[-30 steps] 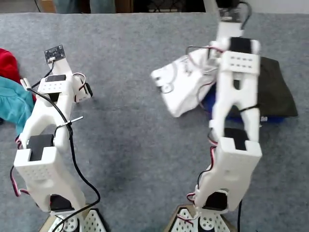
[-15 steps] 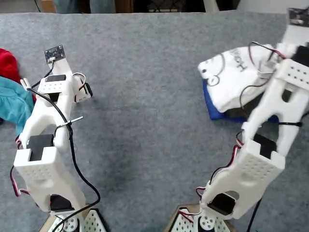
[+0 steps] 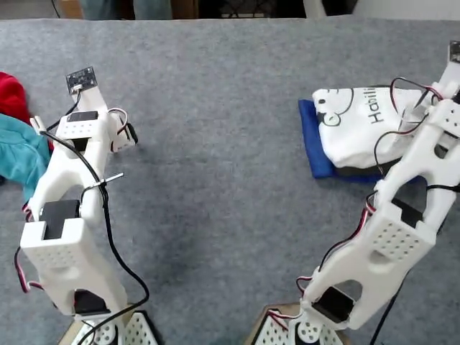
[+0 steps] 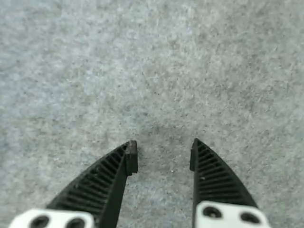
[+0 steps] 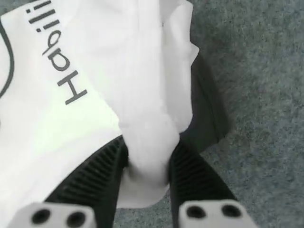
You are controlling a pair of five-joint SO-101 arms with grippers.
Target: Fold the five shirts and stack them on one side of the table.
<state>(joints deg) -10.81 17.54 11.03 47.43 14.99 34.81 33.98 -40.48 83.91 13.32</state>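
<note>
By the right edge of the desk (image 3: 230, 108), right gripper (image 5: 149, 148) clamps white shirt (image 3: 359, 129): align over blue shirt (image 3: 310, 144), then release; left gripper (image 4: 163, 148) apart.

This looks like a robotics lab or maker's workbench. A table (image 3: 215, 108) covered in grey felt-like cloth carries a white left arm (image 3: 68, 208) and right arm (image 3: 392, 237) at its near edge, both with loose wiring (image 3: 108, 223). Brown furniture (image 3: 70, 7) stands past its far edge.
</note>
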